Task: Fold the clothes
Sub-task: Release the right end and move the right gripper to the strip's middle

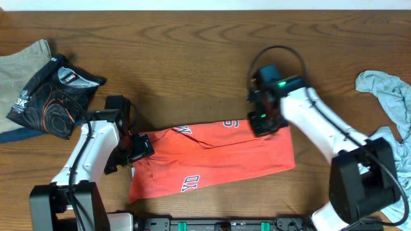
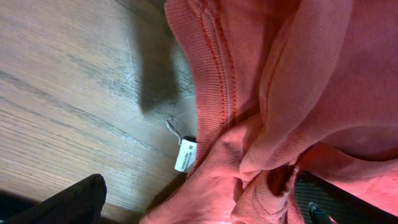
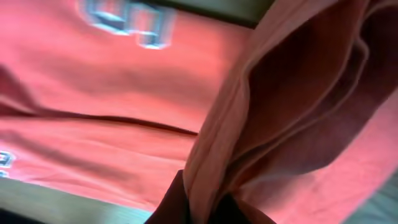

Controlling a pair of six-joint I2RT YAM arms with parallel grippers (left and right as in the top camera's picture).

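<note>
The red shirt (image 1: 212, 157) lies spread across the middle of the table (image 1: 192, 45), along the near edge, with white lettering at its far hem and near its near-left corner. My right gripper (image 1: 264, 122) sits on the shirt's far-right corner. From above I can't see its grasp, but the right wrist camera shows its dark fingers (image 3: 180, 208) clenched on a raised fold of the red cloth, with flat shirt and blurred lettering to the left of it.

My left gripper (image 1: 138, 149) is at the shirt's left end. Only the left wrist view shows the detail there: the ribbed collar (image 2: 211, 68), a small white tag (image 2: 185, 154) lying on the wood, and bunched cloth. In that view the two fingers (image 2: 65, 202) stand wide apart at the bottom corners, released, one over bare wood and the other against the bunched fabric.

The overhead alone shows the rest: a black patterned garment (image 1: 51, 96) on a beige one (image 1: 19, 61) at the far left, and a pale blue garment (image 1: 392, 96) at the right edge
</note>
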